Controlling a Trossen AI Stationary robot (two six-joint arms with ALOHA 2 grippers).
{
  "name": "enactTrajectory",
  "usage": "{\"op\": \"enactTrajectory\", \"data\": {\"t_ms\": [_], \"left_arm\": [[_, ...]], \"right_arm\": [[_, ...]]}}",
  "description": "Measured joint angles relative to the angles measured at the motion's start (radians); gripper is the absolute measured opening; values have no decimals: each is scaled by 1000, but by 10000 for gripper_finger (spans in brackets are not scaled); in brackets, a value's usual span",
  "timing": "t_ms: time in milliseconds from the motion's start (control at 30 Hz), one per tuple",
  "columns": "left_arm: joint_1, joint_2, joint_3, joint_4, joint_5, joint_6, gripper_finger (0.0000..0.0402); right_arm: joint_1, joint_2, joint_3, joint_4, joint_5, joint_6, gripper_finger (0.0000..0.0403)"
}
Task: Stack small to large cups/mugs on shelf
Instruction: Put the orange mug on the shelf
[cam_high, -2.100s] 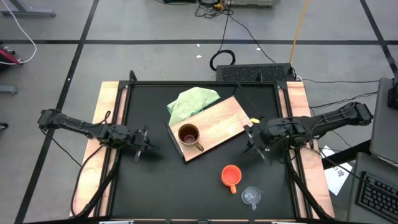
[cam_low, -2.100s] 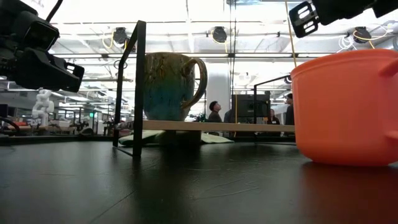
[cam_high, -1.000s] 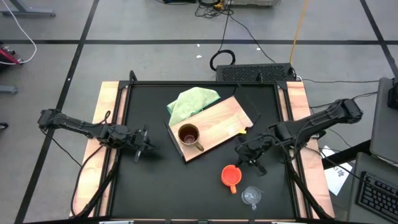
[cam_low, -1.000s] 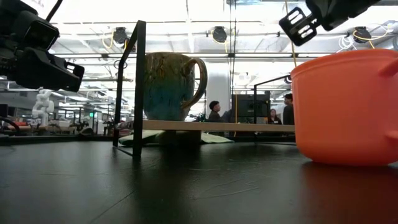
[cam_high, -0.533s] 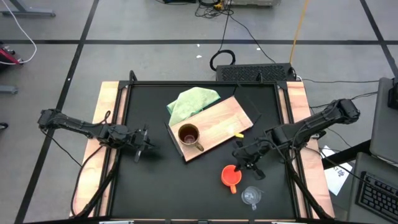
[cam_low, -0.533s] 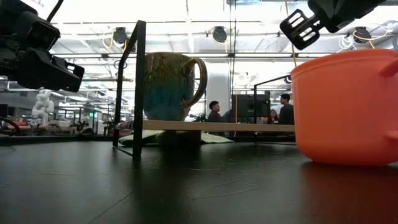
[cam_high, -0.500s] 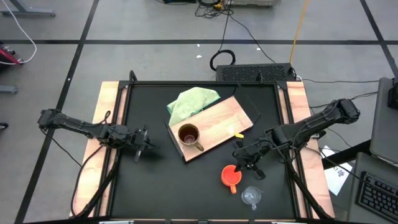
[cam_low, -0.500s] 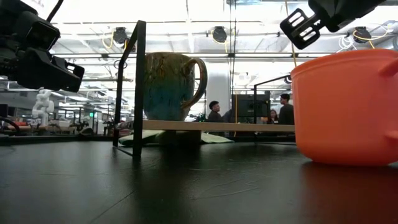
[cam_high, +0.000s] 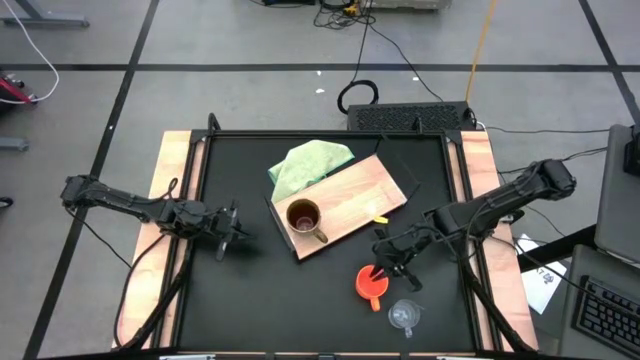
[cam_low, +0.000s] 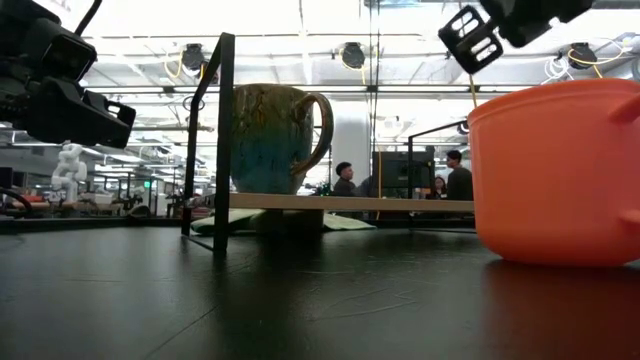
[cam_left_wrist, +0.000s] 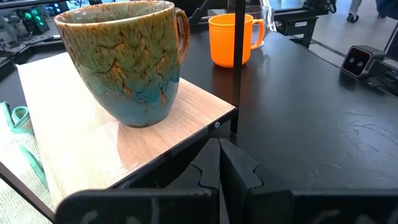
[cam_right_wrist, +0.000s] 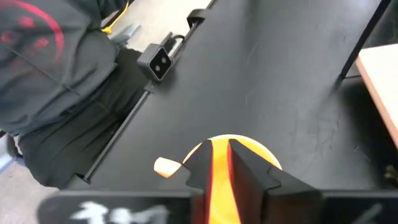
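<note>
Right tool (cam_high: 385, 262) had moved from shelf (cam_high: 352, 192) corner to just above orange cup (cam_high: 371, 283) on bench, fingers nearly closed, empty. Grasp likely next. Brown mug (cam_high: 304, 219) on shelf. Left tool (cam_high: 228, 232) closed, idle.

— Where does the brown mug (cam_high: 304, 217) stand?
— Upright on the shelf (cam_high: 352, 196), near its left end, handle toward the table's front right; its glaze runs brown into teal.

— And the orange cup (cam_high: 371, 282)?
— Upright on the black table, in front of the shelf and clear of it, handle toward the front.

— The glass cup (cam_high: 404, 316)?
— Just beside the orange cup, nearer the table's front edge.
</note>
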Motion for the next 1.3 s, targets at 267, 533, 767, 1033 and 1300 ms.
{"op": "enactTrajectory", "data": {"t_ms": [267,533,767,1033,1300], "left_arm": [[0,0,0,-1,0,8,5],[0,0,0,-1,0,8,5],[0,0,0,0,-1,8,5],[0,0,0,-7,0,8,5],[0,0,0,-6,-1,13,5]], "right_arm": [[-2,84,0,8,1,21,131],[-3,86,0,-2,8,27,165],[-27,86,0,-45,82,27,167],[-40,98,-1,-56,82,26,167],[-40,118,-1,-52,83,24,167]]}}
